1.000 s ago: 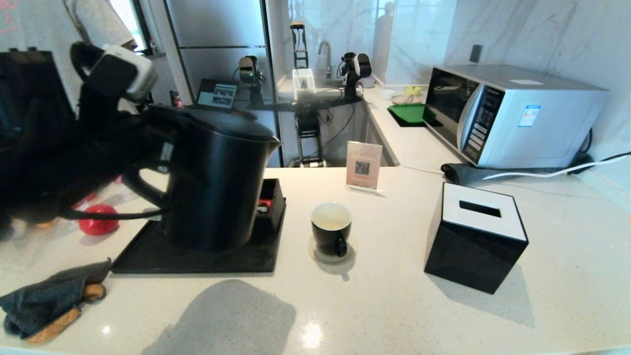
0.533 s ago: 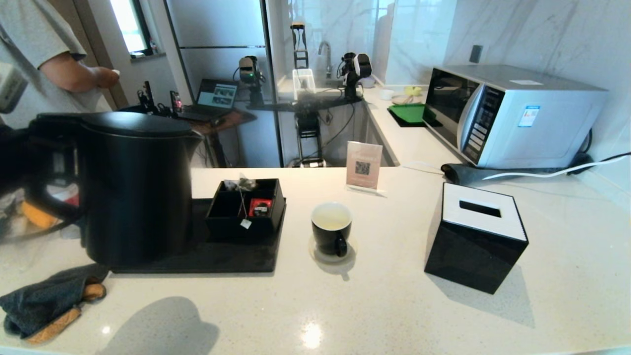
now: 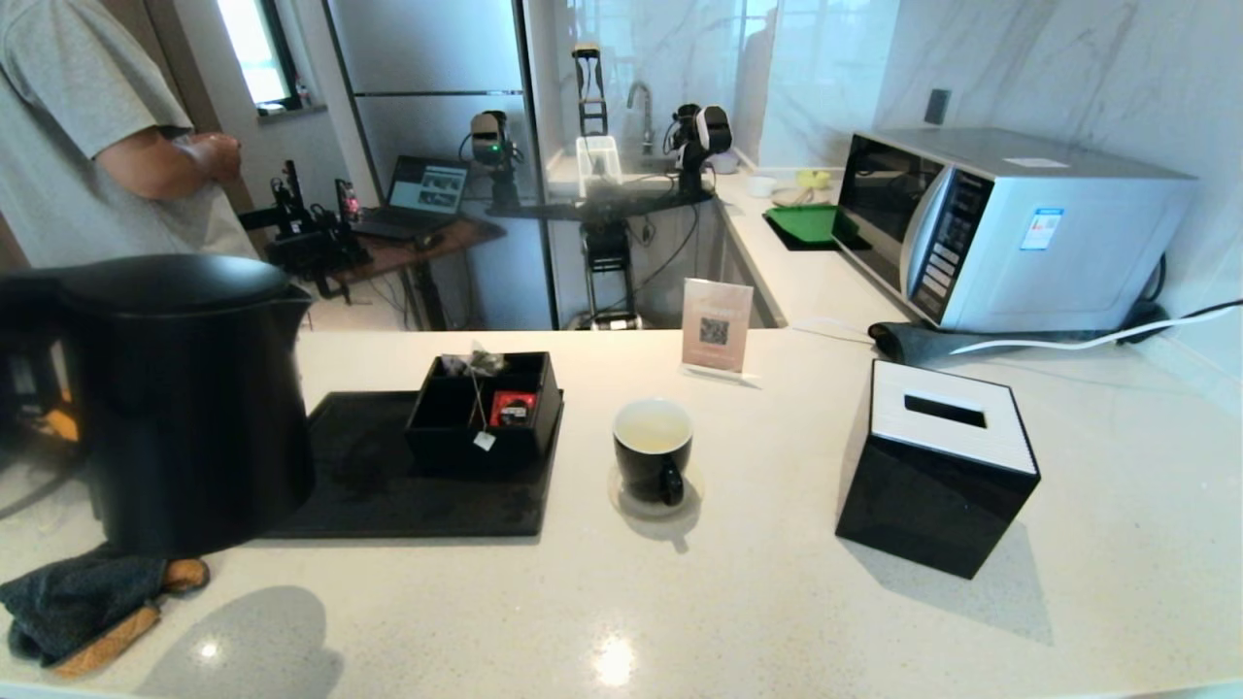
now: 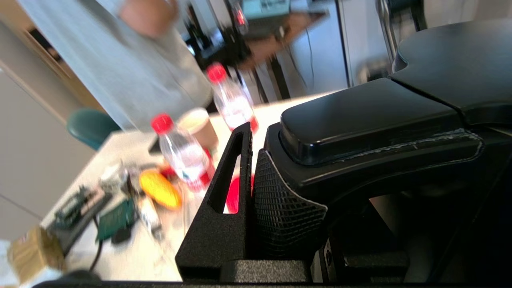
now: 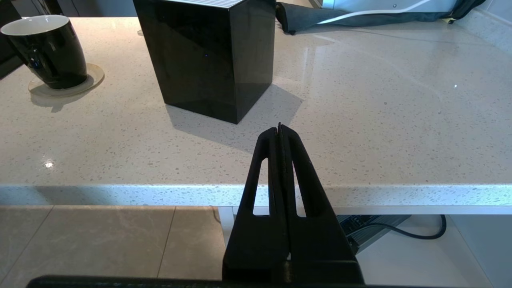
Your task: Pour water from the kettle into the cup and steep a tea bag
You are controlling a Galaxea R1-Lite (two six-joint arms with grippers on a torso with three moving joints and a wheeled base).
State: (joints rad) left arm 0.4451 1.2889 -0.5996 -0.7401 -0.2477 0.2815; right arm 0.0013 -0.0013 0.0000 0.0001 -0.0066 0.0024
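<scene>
Gripping the kettle [image 3: 184, 398] handle, the left gripper [image 4: 256, 192] holds it upright, poised over a cloth [image 3: 78, 602]; setting down there could tip it. Right gripper [image 5: 280, 132] clenched, empty.

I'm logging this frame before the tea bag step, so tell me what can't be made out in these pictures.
- Kettle base, head view: its own body hides whether it rests on the counter.
- Left pincer, left wrist view: one finger is hidden behind the kettle handle; at the head view's left edge, it blends into the dark kettle.
- Bottles, left wrist view: blurred, labels unreadable.
- Tea bag, head view: too small for detail.
</scene>
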